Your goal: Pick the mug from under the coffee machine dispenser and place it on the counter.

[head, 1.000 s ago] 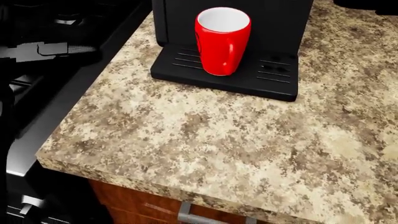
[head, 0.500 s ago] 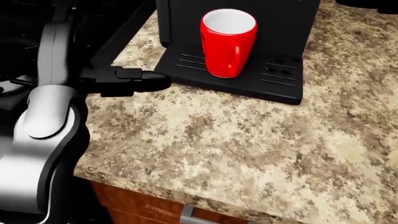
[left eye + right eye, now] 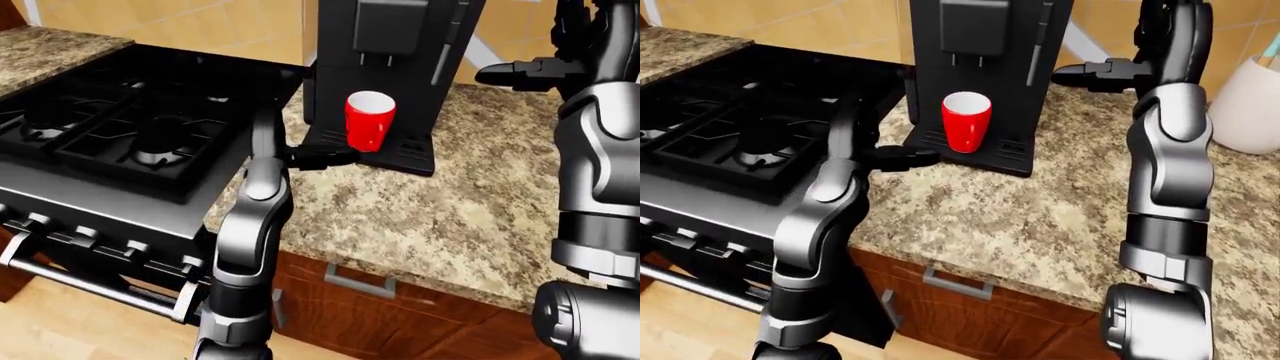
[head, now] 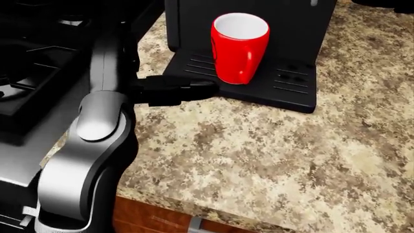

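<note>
Stove (image 3: 120,135): black gas range fills the left half of the left-eye view, hard against the counter edge.

Counter (image 4: 272,160): speckled granite, bare across the centre and lower right of the head view. Plenty of set-down room there.

Coffee machine (image 3: 390,67): black, top centre of the left-eye view, drip tray projecting toward the bottom of frame.

Left hand (image 4: 178,90): centre-left in the head view, fingers stretched flat and pointing right, holding nothing. Tips lie at the tray's lower-left corner, just left of and below the mug; they are well above the tray.

Right hand (image 3: 1090,73): raised at upper right of the right-eye view, fingers extended, empty, well apart from the mug.

Mug (image 4: 239,47): red, white inside, upright on the drip tray under the dispenser, handle facing the bottom of frame.

Risks, as I judge them:
- Hand sits high, well above tray height. Pushing right from here would pass above the tray and in front of the mug.
- Flat fingers slide rather than wrap; they need to spread first.
- Dispenser overhangs close above, so lifting straight up may knock the rim.
- Forearm hangs over the stove edge, limiting elbow room.
</note>
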`<state>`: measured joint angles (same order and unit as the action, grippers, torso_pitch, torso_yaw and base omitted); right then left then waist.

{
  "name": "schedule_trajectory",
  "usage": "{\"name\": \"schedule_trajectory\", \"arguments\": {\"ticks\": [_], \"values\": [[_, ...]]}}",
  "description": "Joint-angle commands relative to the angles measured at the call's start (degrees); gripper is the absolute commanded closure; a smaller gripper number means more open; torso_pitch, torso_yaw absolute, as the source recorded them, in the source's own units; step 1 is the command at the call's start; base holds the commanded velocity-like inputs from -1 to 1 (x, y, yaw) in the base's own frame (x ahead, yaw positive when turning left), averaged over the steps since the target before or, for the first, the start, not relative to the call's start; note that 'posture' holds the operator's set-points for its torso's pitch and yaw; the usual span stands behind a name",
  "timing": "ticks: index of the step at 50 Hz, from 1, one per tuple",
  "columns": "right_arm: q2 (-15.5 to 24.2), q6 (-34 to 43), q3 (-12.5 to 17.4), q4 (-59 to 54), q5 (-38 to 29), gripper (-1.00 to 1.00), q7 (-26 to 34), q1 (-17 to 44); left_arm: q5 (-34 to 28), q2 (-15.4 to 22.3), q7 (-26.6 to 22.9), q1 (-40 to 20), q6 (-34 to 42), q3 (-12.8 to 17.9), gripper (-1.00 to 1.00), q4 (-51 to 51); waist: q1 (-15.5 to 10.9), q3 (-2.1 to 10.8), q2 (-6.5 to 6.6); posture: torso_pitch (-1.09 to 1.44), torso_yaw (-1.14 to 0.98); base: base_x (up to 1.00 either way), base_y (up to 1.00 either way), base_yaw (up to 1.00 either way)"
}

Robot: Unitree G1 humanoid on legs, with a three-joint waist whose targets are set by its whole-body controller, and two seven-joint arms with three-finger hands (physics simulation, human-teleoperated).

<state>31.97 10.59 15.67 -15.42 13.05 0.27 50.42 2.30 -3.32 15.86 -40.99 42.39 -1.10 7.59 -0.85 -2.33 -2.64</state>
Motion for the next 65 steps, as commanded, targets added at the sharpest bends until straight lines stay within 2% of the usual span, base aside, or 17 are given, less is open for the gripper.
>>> {"name": "schedule_trajectory", "arguments": {"ticks": [1, 16, 31, 41, 45, 50, 65], "values": [[1.0, -1.57, 0.63, 1.89, -0.07, -1.0, -0.08, 1.88, 0.05, -0.53, 0.41, -2.01, -1.43, -0.46, -1.0, 2.01, -0.03, 1.62, -0.34, 0.0, 0.0, 0.0, 0.0, 0.0], [0.82, -1.08, 0.65, 2.55, -0.11, -1.0, -0.1, 1.5, -0.29, -4.76, 2.28, -0.88, -1.26, -3.15, -1.0, 1.19, -0.24, 1.54, -0.96, 0.0, 0.0, 0.0, 0.0, 0.0], [1.19, -0.87, 0.95, 2.53, 0.48, -1.0, -0.07, 1.57, -0.51, -7.55, 3.88, -5.11, -2.97, -3.96, -1.0, -4.72, -0.36, 1.54, -1.51, 0.0, 0.0, 0.0, 0.0, 0.0], [1.44, -0.97, 0.92, 2.03, 0.62, -1.0, -0.03, 1.92, -0.4, -7.85, 4.25, -8.46, -6.66, -3.05, -1.0, -11.51, -0.41, 1.55, -1.78, 0.0, 0.0, 0.0, 0.0, 0.0], [1.58, -1.0, 1.01, 1.96, 0.73, -1.0, -0.01, 1.97, -0.31, -8.41, 4.55, -8.68, -7.48, -3.56, -1.0, -12.53, -0.4, 1.58, -1.88, 0.0, 0.0, 0.0, 0.0, 0.0], [1.5, -1.16, 0.9, 1.86, 0.7, -1.0, -0.05, 1.89, 0.04, -8.93, 7.45, -9.44, -9.05, -2.47, -1.0, -14.55, -0.41, 1.61, -1.99, 0.0, 0.0, 0.0, 0.0, 0.0], [1.76, -1.3, 1.12, 1.83, 0.8, -1.0, -0.12, 1.74, -1.19, -11.61, 10.81, -10.33, -8.05, -4.88, -1.0, -14.77, -0.44, 1.61, -2.19, 0.0, 0.0, 0.0, 0.0, 0.0]]}}
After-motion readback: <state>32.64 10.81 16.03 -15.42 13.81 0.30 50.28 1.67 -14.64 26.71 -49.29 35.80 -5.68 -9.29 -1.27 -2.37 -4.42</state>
